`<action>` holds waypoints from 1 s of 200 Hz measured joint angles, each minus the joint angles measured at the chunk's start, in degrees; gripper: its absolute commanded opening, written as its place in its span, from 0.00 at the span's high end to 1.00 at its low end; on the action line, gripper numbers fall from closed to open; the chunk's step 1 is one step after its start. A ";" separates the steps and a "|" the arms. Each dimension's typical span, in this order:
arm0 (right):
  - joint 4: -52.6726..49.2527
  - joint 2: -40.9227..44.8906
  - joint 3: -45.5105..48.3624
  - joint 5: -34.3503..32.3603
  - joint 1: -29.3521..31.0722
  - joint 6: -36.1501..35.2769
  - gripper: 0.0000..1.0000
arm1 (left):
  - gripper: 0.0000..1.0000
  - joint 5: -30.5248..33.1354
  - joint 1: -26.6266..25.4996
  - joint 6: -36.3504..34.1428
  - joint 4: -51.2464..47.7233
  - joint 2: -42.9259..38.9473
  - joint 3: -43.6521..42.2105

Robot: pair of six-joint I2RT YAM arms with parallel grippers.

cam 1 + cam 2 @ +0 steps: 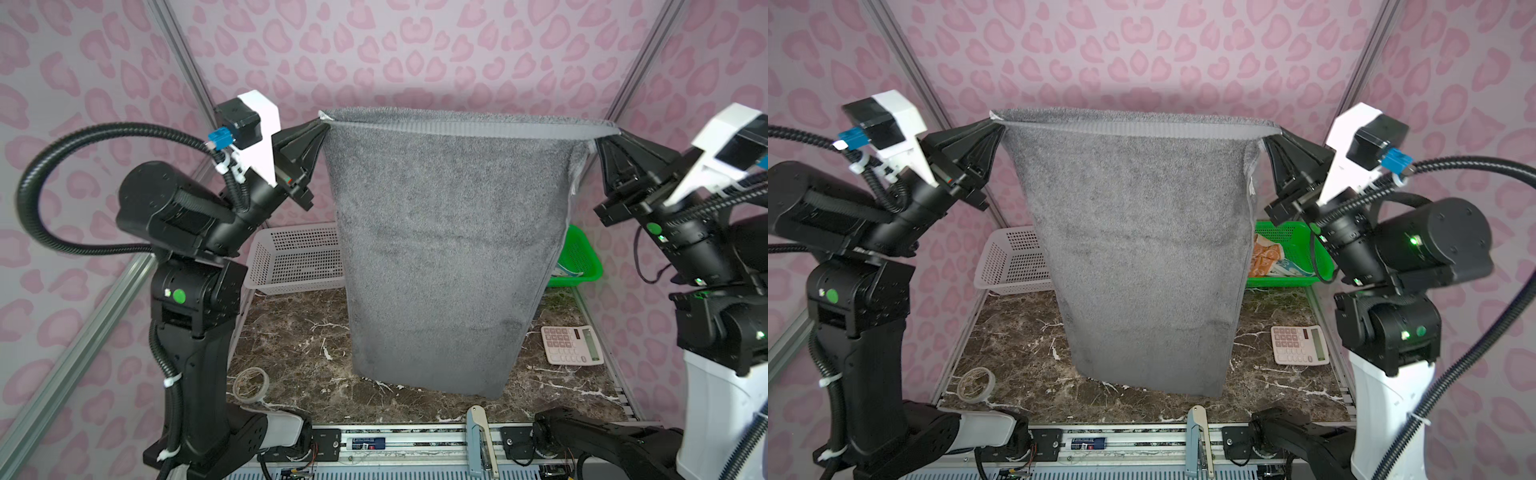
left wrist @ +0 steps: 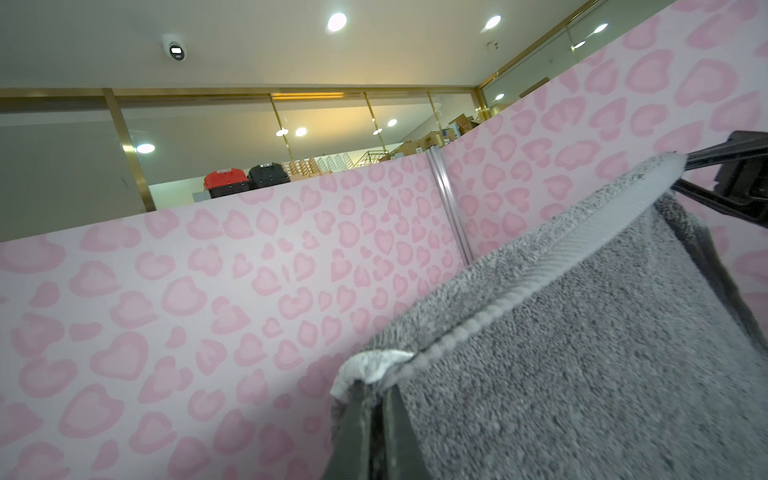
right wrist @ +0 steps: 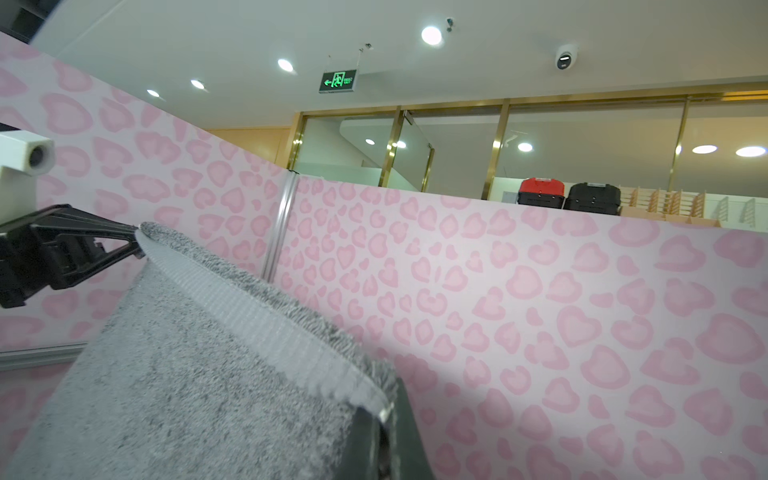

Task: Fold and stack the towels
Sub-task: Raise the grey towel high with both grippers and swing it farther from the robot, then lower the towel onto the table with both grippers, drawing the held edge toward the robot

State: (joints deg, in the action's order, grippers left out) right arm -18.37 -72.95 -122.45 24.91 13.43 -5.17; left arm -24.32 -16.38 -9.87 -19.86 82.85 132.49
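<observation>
The dark grey towel (image 1: 449, 249) (image 1: 1142, 249) hangs spread in the air over the marble table, its bottom edge just above the tabletop. My left gripper (image 1: 326, 124) (image 1: 1000, 123) is shut on its upper left corner, and my right gripper (image 1: 611, 135) (image 1: 1273, 135) is shut on its upper right corner. The ribbed hem is stretched taut between them. In the left wrist view the jaws pinch the towel corner (image 2: 374, 370); the right wrist view shows the same at the other corner (image 3: 382, 409). An orange printed towel (image 1: 1264, 259) lies in the green basket, with a blue one (image 1: 1291, 270) beside it.
A white perforated basket (image 1: 291, 257) stands at the back left and a green basket (image 1: 1300, 245) at the back right, both partly behind the towel. A calculator (image 1: 571, 345) lies at the right and a tape roll (image 1: 250, 384) near the front left. Pink patterned walls enclose the table.
</observation>
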 measured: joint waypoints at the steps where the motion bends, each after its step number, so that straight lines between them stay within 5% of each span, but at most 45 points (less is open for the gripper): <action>1: -0.07 -0.66 -0.28 -0.24 -0.04 -0.22 1.00 | 0.97 0.13 0.04 -0.09 0.04 0.33 0.15; 48: -1.99 -22.91 -10.78 -5.95 -3.41 -3.10 1.00 | 0.97 5.95 3.06 -1.05 -0.04 21.55 10.78; 101: -2.86 -36.15 -13.62 -3.85 -4.92 -2.95 1.00 | 0.97 5.64 6.38 -0.17 0.50 31.85 10.16; 200: 8.81 -24.65 32.30 -0.70 -5.29 -6.99 1.00 | 0.97 3.67 5.62 -1.49 2.62 24.87 -27.26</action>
State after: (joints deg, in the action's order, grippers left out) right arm -9.56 -97.60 -90.15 24.21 8.14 -12.16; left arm -20.64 -10.76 -11.35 -17.23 107.72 105.23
